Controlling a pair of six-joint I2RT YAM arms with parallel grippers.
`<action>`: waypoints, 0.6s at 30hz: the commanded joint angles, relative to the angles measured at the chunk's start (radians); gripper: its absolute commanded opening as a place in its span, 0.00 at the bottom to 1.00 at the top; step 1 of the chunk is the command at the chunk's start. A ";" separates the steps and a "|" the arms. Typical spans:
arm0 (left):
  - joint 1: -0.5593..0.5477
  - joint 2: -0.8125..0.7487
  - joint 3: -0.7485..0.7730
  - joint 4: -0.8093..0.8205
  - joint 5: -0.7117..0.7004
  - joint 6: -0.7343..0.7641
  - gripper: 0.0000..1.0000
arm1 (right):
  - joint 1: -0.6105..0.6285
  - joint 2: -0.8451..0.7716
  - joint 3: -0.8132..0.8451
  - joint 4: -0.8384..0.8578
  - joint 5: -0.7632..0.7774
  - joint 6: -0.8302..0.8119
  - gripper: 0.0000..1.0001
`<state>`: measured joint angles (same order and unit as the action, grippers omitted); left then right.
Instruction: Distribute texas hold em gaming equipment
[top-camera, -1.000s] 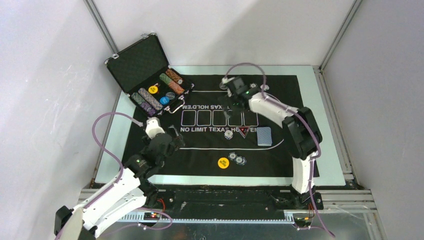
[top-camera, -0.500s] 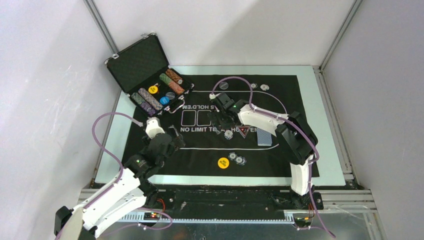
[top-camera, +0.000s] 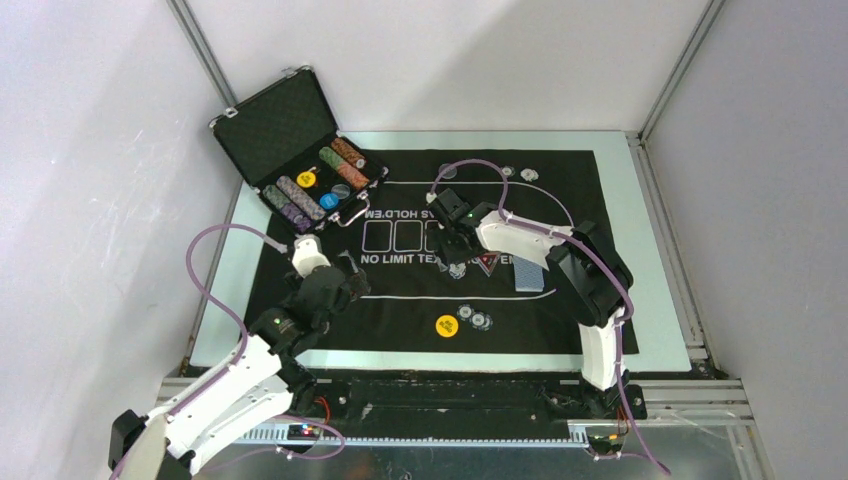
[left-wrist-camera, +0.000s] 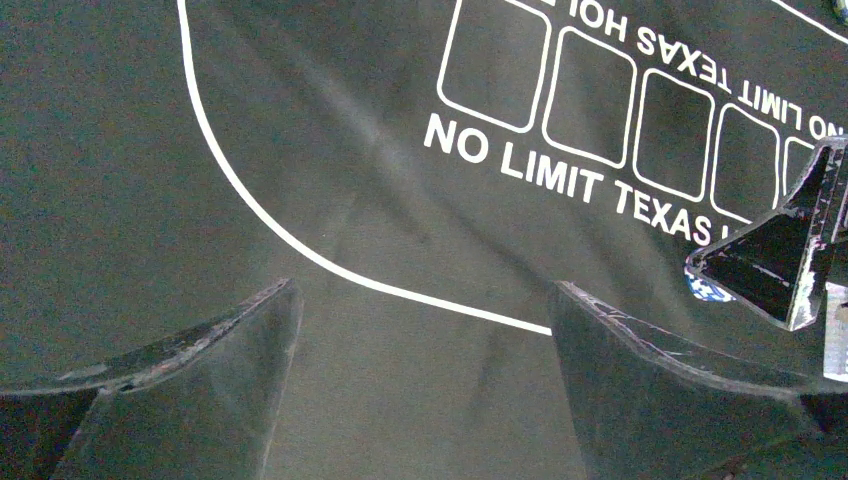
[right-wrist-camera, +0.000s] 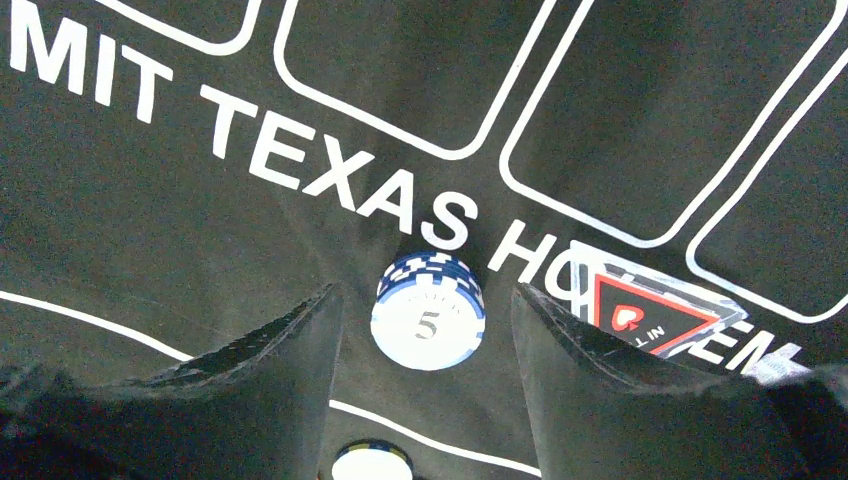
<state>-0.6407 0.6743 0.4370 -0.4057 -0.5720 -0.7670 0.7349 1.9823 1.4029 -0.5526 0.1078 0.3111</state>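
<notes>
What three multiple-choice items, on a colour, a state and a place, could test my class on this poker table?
1. The disc at the mat's near edge is: A red; B yellow; C green.
2. The left gripper is: A open, empty; B shut, empty; C shut on the disc.
3. The 5 chip stack sits: A on the disc; B between the right gripper's fingers; C off the mat.
Key: B, yellow from above; A, fingers wide apart over bare mat; B, a finger stands on each side of it.
</notes>
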 joint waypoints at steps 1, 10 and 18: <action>0.006 0.000 -0.017 0.009 -0.018 0.003 1.00 | -0.006 0.004 -0.008 0.001 -0.012 0.026 0.64; 0.006 0.004 -0.016 0.006 -0.019 0.000 1.00 | -0.005 0.006 -0.030 -0.009 -0.021 0.037 0.61; 0.007 0.005 -0.015 0.006 -0.017 0.000 1.00 | -0.001 0.009 -0.037 -0.005 -0.026 0.041 0.55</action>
<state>-0.6407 0.6804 0.4370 -0.4061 -0.5720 -0.7673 0.7334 1.9827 1.3693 -0.5648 0.0834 0.3355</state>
